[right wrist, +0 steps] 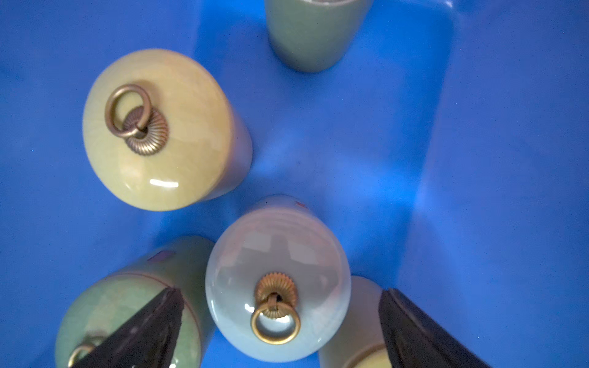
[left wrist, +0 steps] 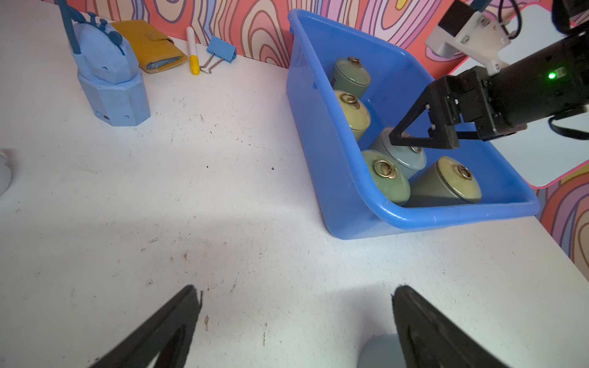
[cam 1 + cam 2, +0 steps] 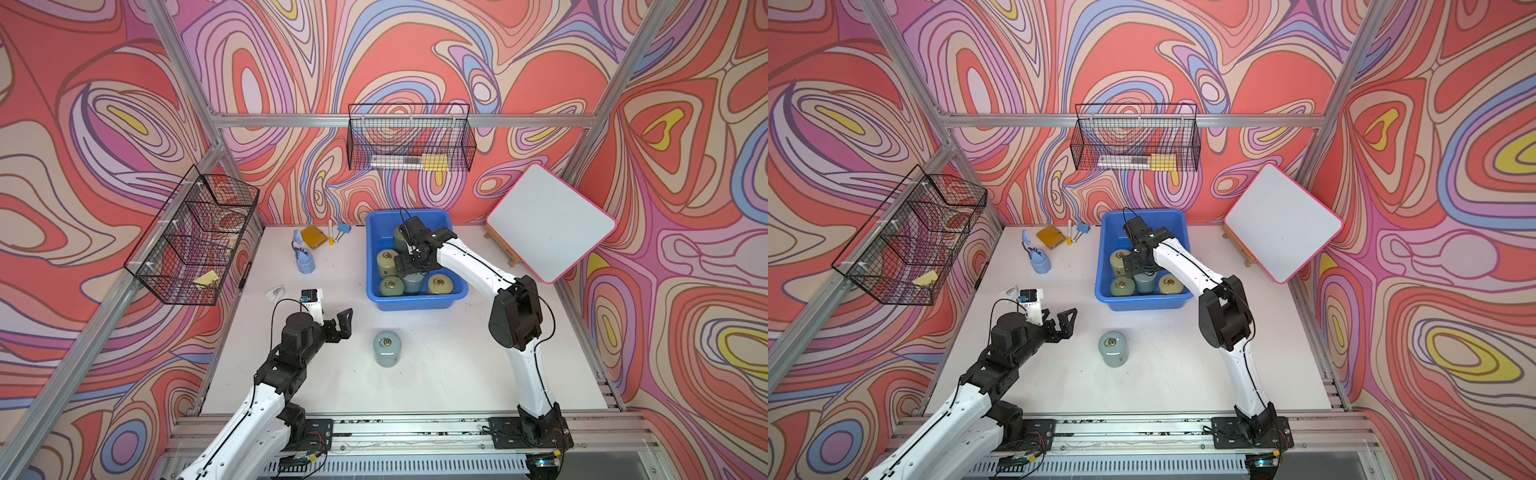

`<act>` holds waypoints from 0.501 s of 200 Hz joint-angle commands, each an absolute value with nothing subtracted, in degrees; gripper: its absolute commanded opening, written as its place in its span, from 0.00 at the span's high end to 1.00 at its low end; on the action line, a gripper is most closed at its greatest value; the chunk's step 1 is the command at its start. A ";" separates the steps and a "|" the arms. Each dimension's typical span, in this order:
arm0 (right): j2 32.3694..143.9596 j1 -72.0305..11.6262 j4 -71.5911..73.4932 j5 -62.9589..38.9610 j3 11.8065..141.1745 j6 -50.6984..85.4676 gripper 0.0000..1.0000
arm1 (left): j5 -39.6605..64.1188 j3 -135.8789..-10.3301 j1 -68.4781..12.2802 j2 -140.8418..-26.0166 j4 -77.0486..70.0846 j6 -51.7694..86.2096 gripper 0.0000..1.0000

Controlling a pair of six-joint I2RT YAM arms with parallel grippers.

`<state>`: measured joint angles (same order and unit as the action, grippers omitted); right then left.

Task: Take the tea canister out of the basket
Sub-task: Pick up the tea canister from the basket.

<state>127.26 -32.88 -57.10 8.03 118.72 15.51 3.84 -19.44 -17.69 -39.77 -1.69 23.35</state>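
The right claw point(image 1: 280, 294) hangs inside the basket point(image 3: 415, 302), its jaws spread wide and holding nothing. The pale canister point(image 1: 274, 248) stands upright just below it, in the middle of the row at the near wall of the basket, with its long axis pointing up at the claw. Its neighbours point(image 1: 108, 299) stand close on both sides, so I judge the gaps are tight for the jaws. The left claw point(image 2: 296, 294), also spread and empty, is over the desk point(image 3: 457, 365), well apart. The right arm is nearer.
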 commanded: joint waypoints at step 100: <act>133.49 -32.43 -57.58 8.68 122.52 15.12 0.04 | 3.21 -20.64 -17.77 -39.90 -1.57 22.28 0.01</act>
<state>131.44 -32.69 -57.36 8.10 120.97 15.46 3.84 -19.44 -17.69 -39.88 -1.69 23.33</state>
